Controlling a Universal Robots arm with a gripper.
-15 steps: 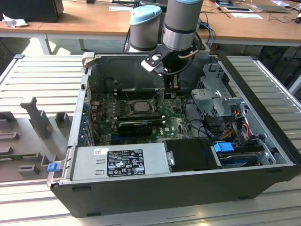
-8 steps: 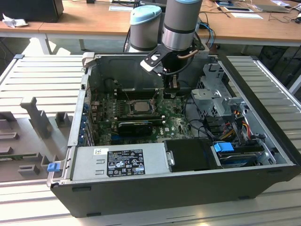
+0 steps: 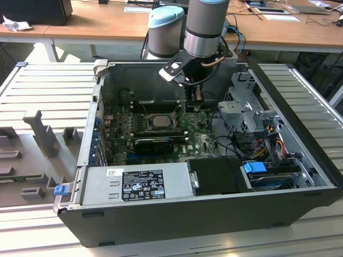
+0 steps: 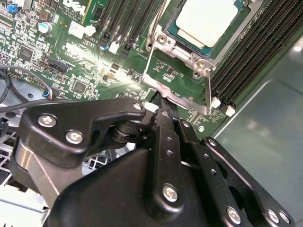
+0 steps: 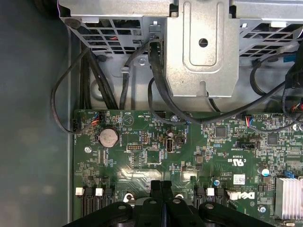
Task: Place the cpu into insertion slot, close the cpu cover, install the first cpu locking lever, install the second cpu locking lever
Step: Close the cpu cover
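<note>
The cpu [image 4: 206,20], a pale square chip, lies in the insertion slot [image 3: 171,127] on the green board, also seen as the cpu [image 3: 159,121] in the exterior view. The silvery cpu cover [image 4: 187,53] lies flat around it. A thin metal locking lever [image 4: 151,45] runs along one side of the socket, and its flat bent end [image 4: 177,99] lies just ahead of my fingertips. My gripper [image 4: 160,101] is shut, fingers pressed together, its tip at that lever end. In the exterior view the gripper [image 3: 196,104] hangs inside the case, to the exterior view's right of the socket. The shut gripper [image 5: 161,185] is low over the board.
Long black memory slots [image 4: 246,61] flank the socket. A metal drive cage [image 5: 201,47] and black cables [image 5: 161,94] stand close by. A power supply [image 3: 142,184] fills the near side of the case. A black graphics card [image 3: 154,143] sits beside the socket.
</note>
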